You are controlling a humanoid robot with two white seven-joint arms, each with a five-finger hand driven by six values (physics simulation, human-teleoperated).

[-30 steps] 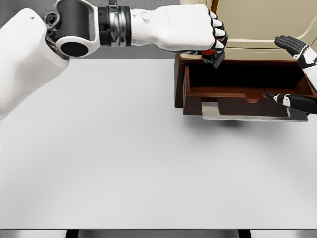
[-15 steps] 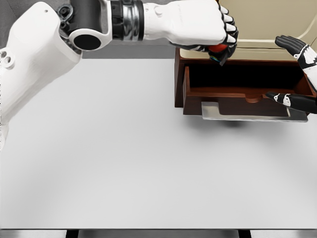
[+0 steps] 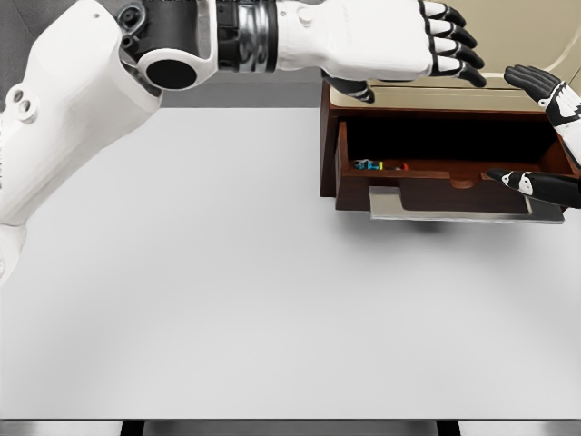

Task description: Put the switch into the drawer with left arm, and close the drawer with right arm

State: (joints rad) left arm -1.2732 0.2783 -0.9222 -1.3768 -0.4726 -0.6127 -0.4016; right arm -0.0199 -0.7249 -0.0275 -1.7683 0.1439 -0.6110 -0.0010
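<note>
Switch (image 3: pixel 379 165) in the drawer (image 3: pixel 436 186), lying low against the inside of the front wall toward the left end, a small object with flecks of blue, green and red, too small here to make out in detail.

Head view, the only one: left hand (image 3: pixel 399 50) above the drawer cabinet (image 3: pixel 325 136), fingers (image 3: pixel 454 44) stretched out flat and holding nothing, palm down over the open cavity. Right hand (image 3: pixel 545 136) at the picture's right edge, black-tipped fingers relaxed and apart, one part raised beside the cabinet's far corner, another part low, just beside the right end of the drawer front; grasping nothing. Drawer pulled out over the pale desk (image 3: pixel 227 291), a flat grey handle plate (image 3: pixel 454 209) jutting from its front.

By the look of it, a light, rigid little thing, small next to the hand, likely to slide or bounce on the hard wooden floor of the drawer if the drawer is shoved fast. No fresh hold needed on it, by this judgement; placing step apparently done. Next hold better sought on the drawer itself: the broad front panel or the handle plate, stiff and flat, suited to a steady push from the right hand, straight back along the runners, gently enough to keep the contents from rattling.
</note>
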